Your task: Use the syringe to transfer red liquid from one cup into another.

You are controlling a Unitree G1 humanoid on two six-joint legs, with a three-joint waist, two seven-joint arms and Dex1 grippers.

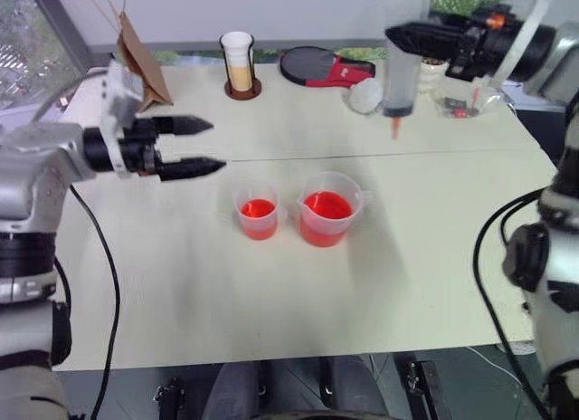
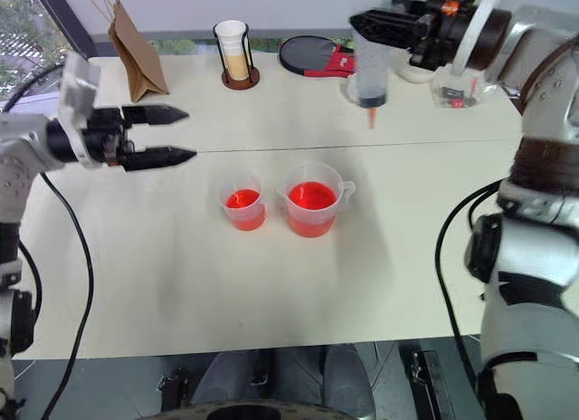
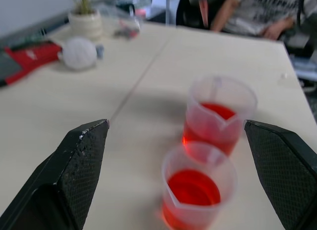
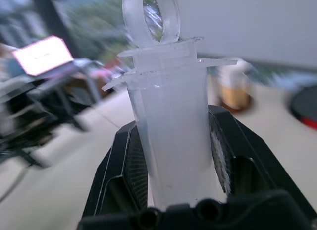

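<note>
Worktop [image 1: 181,293]: small cup [image 1: 258,212] and big cup [image 1: 328,212] stood just beside each other mid-surface, both part full of red liquid. Left claw [image 1: 215,146] hung to the left of the small cup, apart from it, jaws wide and empty. Right claw [image 2: 375,26] was clamped on the syringe [image 2: 369,71] barrel, nozzle down, held high and beyond the big cup, not over either one.

Risks, my read:
- Cups look light, so a nozzle clipping a rim on the way down would likely tip one and spill red.
- The cups sit so close that a wide left claw going in for one could knock the other.
- The barrel is smooth and slightly tapered, so it could slip or twist in the pads once the plunger gets pulled.
- The plunger looked fully in, and its ring is a small target for the left claw.

Materials: both cups were thin translucent plastic, and the big one had a pour spout. The syringe was cloudy clear plastic with a flat flange, a ring-top plunger and an orange tip. Claw fingers were black, with textured pads. The worktop was matte pale laminate.

Far edge: brown paper bag [image 1: 140,53], stack of paper cups [image 1: 238,62] in a wire holder, red-and-black bat [image 1: 321,67], white ball [image 1: 365,95].
</note>
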